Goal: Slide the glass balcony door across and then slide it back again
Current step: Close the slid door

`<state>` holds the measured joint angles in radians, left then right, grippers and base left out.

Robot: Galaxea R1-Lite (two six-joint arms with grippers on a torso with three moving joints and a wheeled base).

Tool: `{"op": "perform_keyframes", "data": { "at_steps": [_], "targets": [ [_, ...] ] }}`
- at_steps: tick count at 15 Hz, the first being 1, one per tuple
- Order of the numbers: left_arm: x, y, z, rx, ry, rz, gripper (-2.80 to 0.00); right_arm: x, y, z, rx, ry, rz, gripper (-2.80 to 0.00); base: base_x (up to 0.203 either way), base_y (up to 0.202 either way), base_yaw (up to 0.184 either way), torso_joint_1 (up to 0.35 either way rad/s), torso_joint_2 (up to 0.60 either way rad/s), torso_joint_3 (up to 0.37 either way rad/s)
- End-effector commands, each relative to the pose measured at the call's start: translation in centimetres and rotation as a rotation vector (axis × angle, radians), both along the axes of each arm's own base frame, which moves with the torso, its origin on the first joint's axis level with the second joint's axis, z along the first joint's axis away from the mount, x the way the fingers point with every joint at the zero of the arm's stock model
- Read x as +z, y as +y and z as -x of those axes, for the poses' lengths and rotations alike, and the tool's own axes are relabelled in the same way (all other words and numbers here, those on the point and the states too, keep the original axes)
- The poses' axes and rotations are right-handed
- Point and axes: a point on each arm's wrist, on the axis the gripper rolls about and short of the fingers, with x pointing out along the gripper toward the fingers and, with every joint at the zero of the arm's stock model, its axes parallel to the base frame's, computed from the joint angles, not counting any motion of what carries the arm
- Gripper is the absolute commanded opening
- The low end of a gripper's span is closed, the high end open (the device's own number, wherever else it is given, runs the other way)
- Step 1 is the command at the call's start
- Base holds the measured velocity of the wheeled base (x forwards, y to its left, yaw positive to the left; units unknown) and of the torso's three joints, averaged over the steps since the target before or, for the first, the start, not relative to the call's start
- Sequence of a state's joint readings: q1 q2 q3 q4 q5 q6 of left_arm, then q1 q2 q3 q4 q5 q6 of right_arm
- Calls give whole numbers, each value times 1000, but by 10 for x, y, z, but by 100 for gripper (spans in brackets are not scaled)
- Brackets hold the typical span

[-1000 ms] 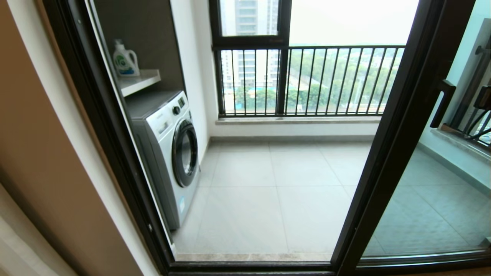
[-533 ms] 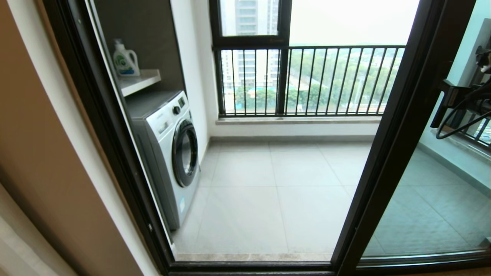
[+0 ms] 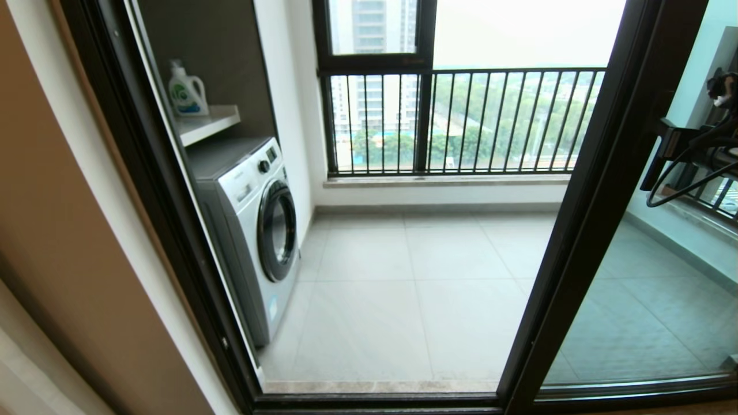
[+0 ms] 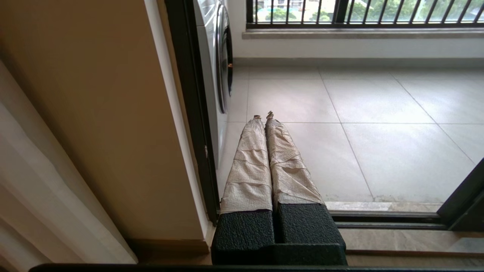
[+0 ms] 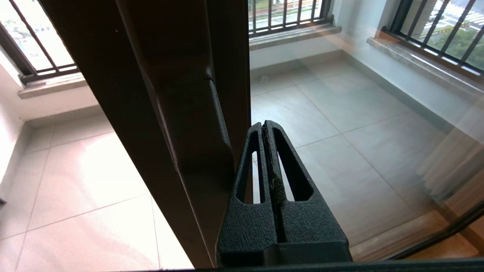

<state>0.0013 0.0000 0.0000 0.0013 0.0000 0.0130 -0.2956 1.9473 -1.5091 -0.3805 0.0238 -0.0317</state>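
The glass balcony door (image 3: 582,230) stands at the right of the opening, its dark stile running diagonally through the head view. Its slim dark pull handle (image 3: 654,164) is on the room side of the stile. My right gripper (image 5: 263,125) is shut with nothing in it. Its fingers lie against the glass side of the handle (image 5: 189,113), and the right arm (image 3: 712,153) reaches in from the right edge. My left gripper (image 4: 263,114) is shut and empty, hanging low by the left door jamb (image 4: 189,113). It does not show in the head view.
A white washing machine (image 3: 253,230) stands at the left of the balcony, under a shelf with a detergent bottle (image 3: 186,90). A black barred railing (image 3: 461,121) closes the far side. The tiled floor (image 3: 415,288) and the floor track (image 3: 380,397) lie in the opening.
My right arm has come in from the right edge and up to the handle. The door stile now sits slightly further left.
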Motion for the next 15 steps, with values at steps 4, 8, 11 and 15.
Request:
{"op": "perform_keyframes", "data": {
  "at_steps": [4,8,11,15],
  "targets": [
    [0,0,0,0,2,-1,-280,12,30,3,55,-28,9,-280,0,0,0,0,0,0],
    [0,0,0,0,2,-1,-280,12,41,1,64,-27,9,-280,0,0,0,0,0,0],
    [0,0,0,0,2,-1,-280,11,53,2,83,-22,8,-280,0,0,0,0,0,0],
    [0,0,0,0,2,-1,-280,7,78,7,136,-3,1,-280,0,0,0,0,0,0]
  ]
}}
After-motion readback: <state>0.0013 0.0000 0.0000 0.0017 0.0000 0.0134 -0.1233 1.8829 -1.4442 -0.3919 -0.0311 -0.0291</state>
